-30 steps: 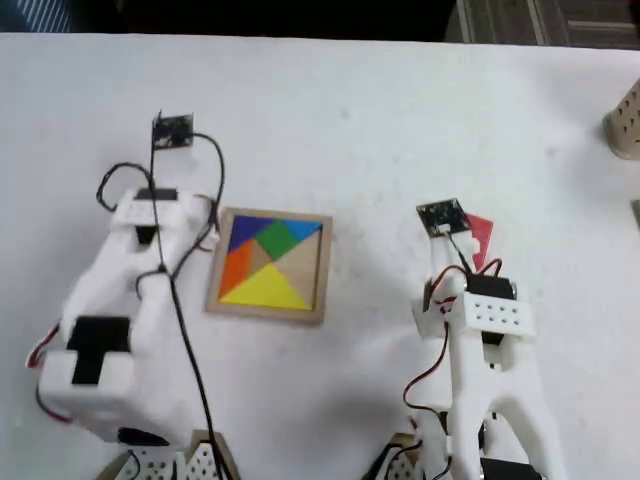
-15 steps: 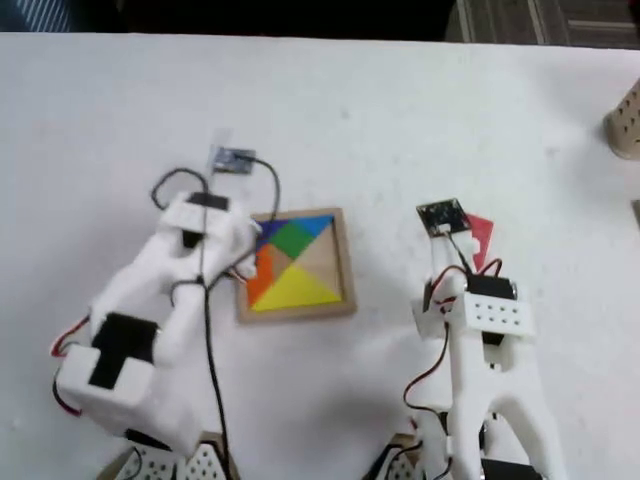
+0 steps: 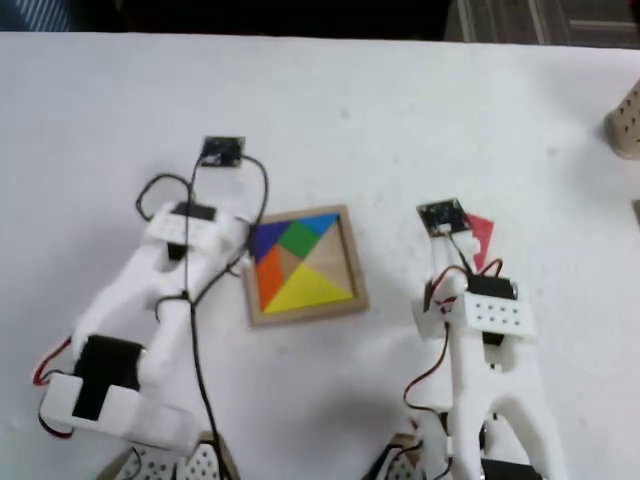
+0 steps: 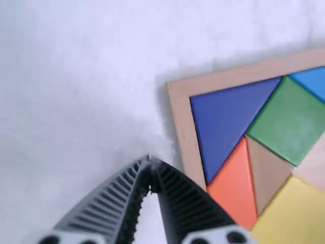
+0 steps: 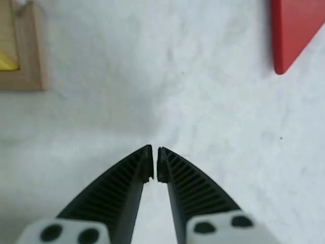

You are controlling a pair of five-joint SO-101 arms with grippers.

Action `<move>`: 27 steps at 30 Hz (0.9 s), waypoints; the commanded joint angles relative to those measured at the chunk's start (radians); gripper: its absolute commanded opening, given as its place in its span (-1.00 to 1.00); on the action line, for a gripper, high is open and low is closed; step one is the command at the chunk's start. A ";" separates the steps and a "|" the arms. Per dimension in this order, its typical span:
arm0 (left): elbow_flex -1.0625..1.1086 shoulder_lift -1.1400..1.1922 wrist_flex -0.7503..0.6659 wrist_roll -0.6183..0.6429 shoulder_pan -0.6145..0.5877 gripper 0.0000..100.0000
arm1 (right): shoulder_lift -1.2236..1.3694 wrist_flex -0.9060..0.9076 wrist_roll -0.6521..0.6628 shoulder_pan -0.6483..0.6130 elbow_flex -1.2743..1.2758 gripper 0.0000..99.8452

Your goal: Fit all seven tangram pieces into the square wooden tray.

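Right wrist camera. My right gripper (image 5: 155,163) hangs over the white table (image 5: 193,86). Its two dark ribbed fingers (image 5: 122,188) are brought together to a thin slit, with nothing between them. A red piece (image 5: 293,28) lies flat on the table, well apart from the fingertips. Far from it I see a corner of the wooden tray (image 5: 31,56), with a sliver of a yellow piece (image 5: 5,62) inside the rim.
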 commanded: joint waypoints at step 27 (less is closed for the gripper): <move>0.000 0.002 -0.284 0.000 -0.252 -0.95 | 0.147 0.128 0.005 0.133 -0.551 -0.96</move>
